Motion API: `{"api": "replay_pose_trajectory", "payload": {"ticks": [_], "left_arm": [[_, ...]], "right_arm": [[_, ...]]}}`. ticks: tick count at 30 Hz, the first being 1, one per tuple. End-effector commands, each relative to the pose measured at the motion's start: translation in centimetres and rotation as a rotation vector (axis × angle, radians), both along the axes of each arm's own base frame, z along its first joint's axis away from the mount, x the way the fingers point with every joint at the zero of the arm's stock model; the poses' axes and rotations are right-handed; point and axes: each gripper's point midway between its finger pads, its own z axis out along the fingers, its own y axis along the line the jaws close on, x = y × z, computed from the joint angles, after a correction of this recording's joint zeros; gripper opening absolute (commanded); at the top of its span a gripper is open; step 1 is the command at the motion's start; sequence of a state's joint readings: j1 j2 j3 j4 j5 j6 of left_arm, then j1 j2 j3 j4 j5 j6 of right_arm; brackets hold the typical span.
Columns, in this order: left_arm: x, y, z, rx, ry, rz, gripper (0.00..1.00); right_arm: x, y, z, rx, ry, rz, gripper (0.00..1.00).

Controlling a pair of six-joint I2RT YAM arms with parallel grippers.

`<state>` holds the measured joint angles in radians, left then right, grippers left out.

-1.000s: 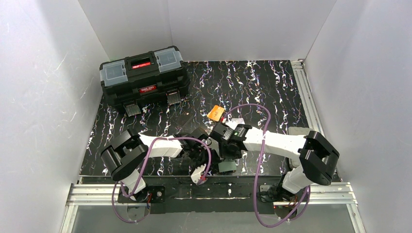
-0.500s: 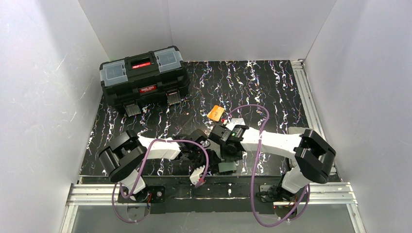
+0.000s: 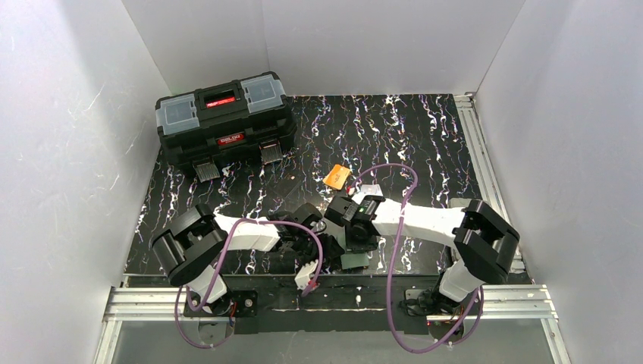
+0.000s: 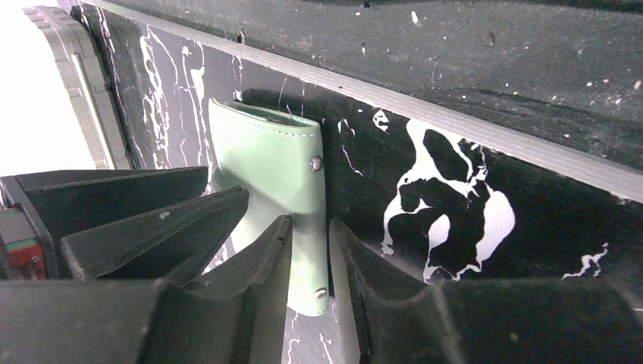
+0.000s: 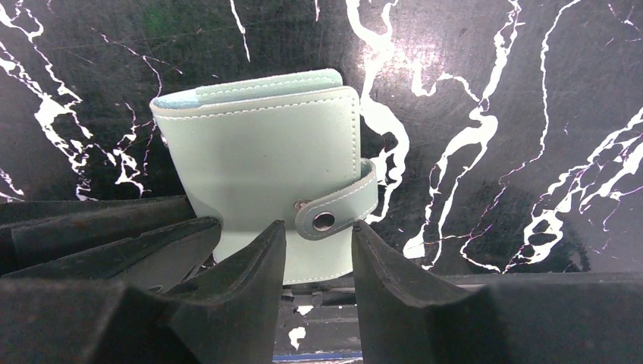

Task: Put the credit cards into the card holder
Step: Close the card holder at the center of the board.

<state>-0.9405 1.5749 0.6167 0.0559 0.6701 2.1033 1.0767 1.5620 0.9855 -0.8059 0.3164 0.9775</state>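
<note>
The mint-green card holder (image 5: 258,152) lies flat at the table's near edge, small in the top view (image 3: 355,262). Its snap tab (image 5: 337,208) is unfastened and sticks out between the fingertips of my right gripper (image 5: 318,224), which is open, one jaw on each side of the tab. My left gripper (image 4: 311,221) is shut on the card holder (image 4: 265,163) at its riveted edge. An orange credit card (image 3: 337,177) lies flat on the table beyond both grippers. A pale patch beside the right arm may be the white card; I cannot tell.
A big black toolbox (image 3: 224,121) sits at the back left. A metal rail (image 3: 356,299) runs along the near edge just in front of the card holder. White walls close in three sides. Purple cables loop over both arms.
The right arm has drifted a little to the left, its elbow coming inward. The left arm and the orange card have hardly moved.
</note>
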Motion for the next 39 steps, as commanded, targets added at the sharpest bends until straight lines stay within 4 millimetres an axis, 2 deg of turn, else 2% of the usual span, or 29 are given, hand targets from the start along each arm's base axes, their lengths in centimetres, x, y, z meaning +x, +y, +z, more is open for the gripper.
{"api": "replay_pose_trajectory", "payload": {"ticks": [1,6,9,12,17,30,35,39], "left_arm": [[-2.5,5.2,-4.8,0.222,0.076,0.017,0.26],[-2.8,5.6,-5.4,0.225,0.039,-0.024,0.26],[-3.1,6.0,-5.7,0.234,0.020,-0.048,0.25],[-3.1,6.1,-5.9,0.237,0.011,-0.060,0.25],[-3.4,6.3,-6.2,0.243,-0.004,-0.083,0.25],[-3.4,6.2,-6.1,0.244,0.001,-0.074,0.25],[-3.4,6.2,-6.1,0.245,0.003,-0.071,0.24],[-3.5,6.3,-6.1,0.247,0.006,-0.072,0.24]], "right_arm": [[0.7,0.3,0.4,-0.015,-0.030,-0.017,0.42],[0.9,0.2,0.7,-0.019,-0.046,-0.021,0.32],[1.1,0.1,0.9,-0.027,-0.053,-0.021,0.31],[1.2,0.0,1.3,-0.035,-0.061,-0.017,0.32],[1.6,-0.2,1.7,-0.070,-0.072,-0.010,0.43],[1.0,-0.1,0.4,-0.116,-0.040,0.006,0.42],[1.3,-0.2,0.8,-0.115,-0.062,-0.008,0.36],[1.6,-0.7,1.3,-0.123,-0.085,-0.032,0.18]]}}
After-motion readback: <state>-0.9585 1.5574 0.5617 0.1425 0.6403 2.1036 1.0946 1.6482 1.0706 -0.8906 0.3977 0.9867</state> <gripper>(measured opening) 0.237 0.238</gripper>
